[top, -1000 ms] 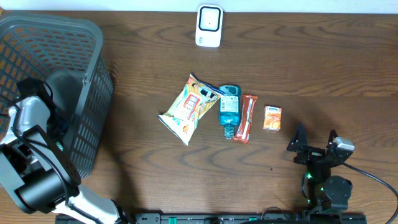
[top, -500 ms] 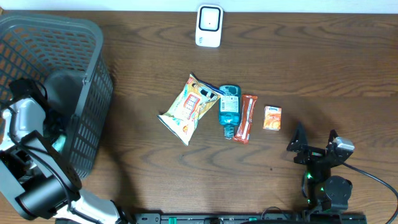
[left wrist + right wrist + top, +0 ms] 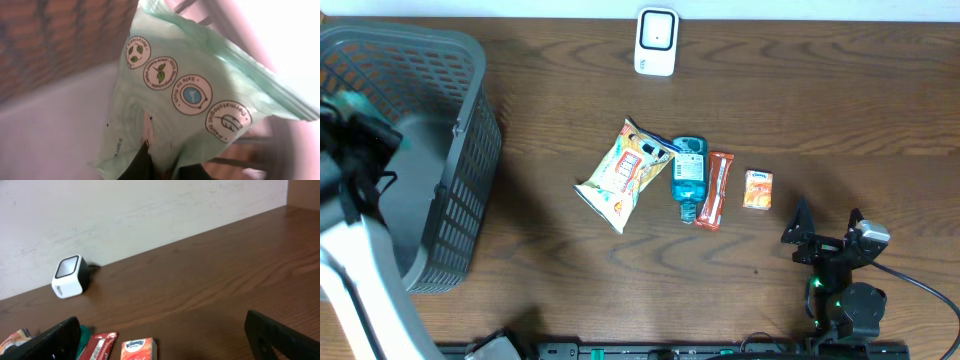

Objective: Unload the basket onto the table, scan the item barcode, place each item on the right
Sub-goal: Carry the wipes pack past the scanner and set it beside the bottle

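Across whole overhead view: dark wooden bench (image 3: 820, 100). On its left end: grey mesh basket (image 3: 460, 130), open on top. Over the basket: left arm (image 3: 360, 270), blurred from above, tip not placeable there.

Mid-bench, well apart from the basket, a row of loose goods: snack bag (image 3: 625, 172), teal bottle (image 3: 687, 178), red sachet (image 3: 718, 188), small orange Kleenex pack (image 3: 757, 188). At far edge, about centre: white barcode scanner (image 3: 655, 42), dark window showing from above.

In left wrist view: pale green pouch (image 3: 185, 100), four round printed seals on the visible face, held up over the basket with mesh wall behind and grey floor below. Pinched at one end by left fingers (image 3: 142, 165), pressed tight on the film. Long axis straight out from the tips. No barcode on this face, only a thin line of small print near one edge; probably on the hidden side.

Right fingers (image 3: 280, 335): spread wide, holding nothing, well above the near right part of the bench.

Relation that matters, as judged: scanner to the right of the held pouch and toward the far edge, well apart, basket wall in between. Calls for keeping clear of the rim, crossing over the bench, then turning the pouch until its coded side meets the window. Job for the left arm, as the one gripping.
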